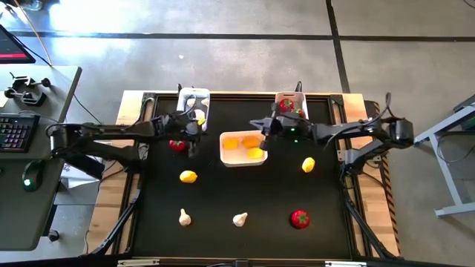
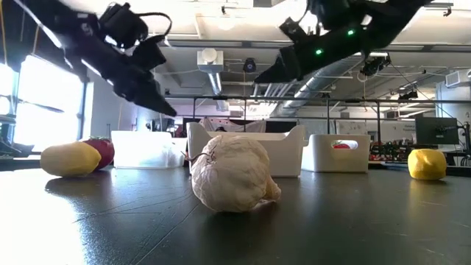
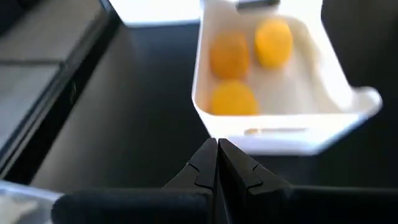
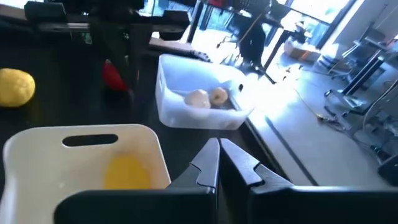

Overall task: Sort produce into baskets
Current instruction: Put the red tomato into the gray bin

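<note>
Right gripper point(image 1: 261, 142), fingers together and empty, hovers by the middle basket point(image 1: 243, 158); best to rise clear, open wide, then approach the nearby lemon point(image 1: 309, 165)

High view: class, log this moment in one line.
left gripper: shut, empty | right gripper: shut, empty | middle basket: two oranges and one lemon

A black table mat point(image 1: 223, 237) on a wooden-edged bench, concrete floor point(image 1: 223, 52) around it; a desk point(image 1: 37, 159) alongside carries a keyboard point(image 1: 13, 132) and mouse point(image 1: 28, 178); a monitor point(image 2: 436, 131) stands in the workshop beyond.
</note>
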You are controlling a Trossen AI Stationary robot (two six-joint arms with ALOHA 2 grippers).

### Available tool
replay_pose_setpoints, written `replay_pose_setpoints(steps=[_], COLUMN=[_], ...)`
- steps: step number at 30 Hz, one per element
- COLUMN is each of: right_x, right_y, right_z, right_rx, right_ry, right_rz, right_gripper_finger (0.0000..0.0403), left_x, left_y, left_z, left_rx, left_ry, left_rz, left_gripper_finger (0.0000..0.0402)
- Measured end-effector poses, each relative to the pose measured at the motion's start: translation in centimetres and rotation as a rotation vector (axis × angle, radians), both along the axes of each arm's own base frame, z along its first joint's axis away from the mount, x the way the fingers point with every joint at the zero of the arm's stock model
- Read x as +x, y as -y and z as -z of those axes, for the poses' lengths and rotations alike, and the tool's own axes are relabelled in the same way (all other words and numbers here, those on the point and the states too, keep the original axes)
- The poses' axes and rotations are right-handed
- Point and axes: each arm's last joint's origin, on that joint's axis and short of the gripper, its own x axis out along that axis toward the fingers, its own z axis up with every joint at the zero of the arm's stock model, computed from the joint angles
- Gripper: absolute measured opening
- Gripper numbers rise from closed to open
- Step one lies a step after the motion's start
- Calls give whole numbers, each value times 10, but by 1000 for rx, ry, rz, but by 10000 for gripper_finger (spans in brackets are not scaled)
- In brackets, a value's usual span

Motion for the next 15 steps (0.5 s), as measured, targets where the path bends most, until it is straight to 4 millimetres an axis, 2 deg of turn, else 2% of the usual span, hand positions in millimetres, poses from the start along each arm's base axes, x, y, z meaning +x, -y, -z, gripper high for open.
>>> replay_pose_setpoints(steps=[4,9,15], right_x=[-15,-21,-21], right_y=[0,-3,-3], right_z=[-8,-14,-12], right_rx=[4,36,46], right_ry=[23,43,29], right_rz=[20,27,30], right_gripper_finger=[0,0,0], left_x=[-6,-14,-21], left_y=[12,23,33], left_z=[-14,-21,-18], left_rx=[-10,-48,-71], left_ry=[-179,-387,-519], left_rz=[-32,-108,-140], left_gripper_finger=[0,4,50])
